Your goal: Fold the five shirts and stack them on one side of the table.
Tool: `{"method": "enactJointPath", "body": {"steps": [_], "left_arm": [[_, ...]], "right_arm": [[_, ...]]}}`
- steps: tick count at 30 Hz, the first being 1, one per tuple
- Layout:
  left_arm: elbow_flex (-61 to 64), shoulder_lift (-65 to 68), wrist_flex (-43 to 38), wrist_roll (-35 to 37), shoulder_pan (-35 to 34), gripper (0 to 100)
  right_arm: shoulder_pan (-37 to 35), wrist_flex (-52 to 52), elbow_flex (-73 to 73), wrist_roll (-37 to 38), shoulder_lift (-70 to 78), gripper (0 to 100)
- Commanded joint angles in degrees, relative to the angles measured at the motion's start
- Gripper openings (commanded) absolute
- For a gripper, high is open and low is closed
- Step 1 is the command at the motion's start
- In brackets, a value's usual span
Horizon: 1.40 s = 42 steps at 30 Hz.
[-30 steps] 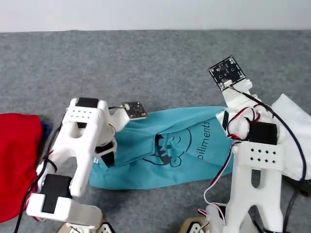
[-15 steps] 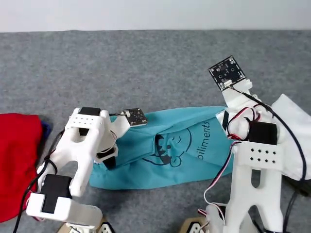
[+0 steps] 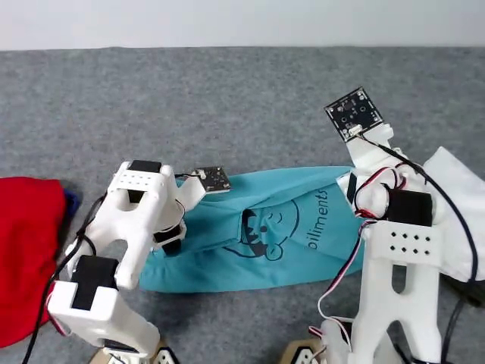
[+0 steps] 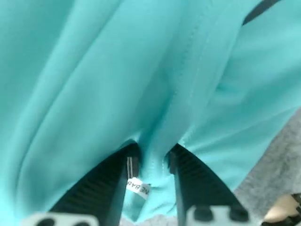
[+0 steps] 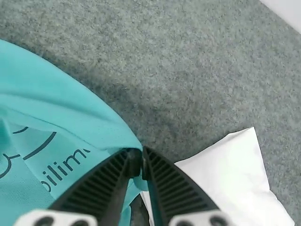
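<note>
Left gripper (image 4: 149, 162) clamped on a fold of the teal shirt (image 3: 265, 235) | right gripper (image 5: 138, 159) pinching its edge | shirt crumpled mid-table between arms | red shirt (image 3: 26, 250) left, white shirt (image 3: 455, 176) right | grey table (image 3: 227, 98) beyond

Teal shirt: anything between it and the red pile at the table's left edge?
Nothing loose visible. Only grey table and the left arm itself separate the teal shirt from the red pile.

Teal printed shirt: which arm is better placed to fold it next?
Probably left: the left gripper pinches the bunched end of the teal printed shirt; the right gripper holds just one corner.
</note>
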Motion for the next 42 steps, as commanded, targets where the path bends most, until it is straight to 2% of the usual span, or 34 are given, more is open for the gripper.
{"method": "enactJointPath", "body": {"steps": [1, 12, 20, 31, 35, 38, 42], "left_arm": [[-1.8, -0.2, 2.0, -0.4, -0.1, 12], [-3.3, -0.2, 2.4, -0.4, -0.2, 14], [-6.5, 0.2, 2.4, -0.3, 0.0, 5], [-4.9, -0.3, 2.3, -0.4, 0.3, 1], [-9.4, -4.3, 7.9, 0.1, 0.0, 1], [-14.5, -11.1, 11.3, 5.9, -0.1, 1], [-18.5, -22.1, 11.3, 16.0, -0.1, 1]], "right_arm": [[0.7, 0.3, -3.5, -0.8, 0.1, 1.0], [0.7, 0.3, -3.5, -0.8, 0.2, 1.0], [0.7, 0.3, -3.5, -0.7, 0.2, 1.0], [0.5, 0.3, -3.7, -0.7, -0.3, 1.0], [0.4, 1.7, -5.9, -0.8, -2.1, 1.0], [0.6, 3.2, -6.8, -0.8, -4.5, 1.0], [0.6, 3.9, -6.7, -0.8, -10.2, 1.0]]}}
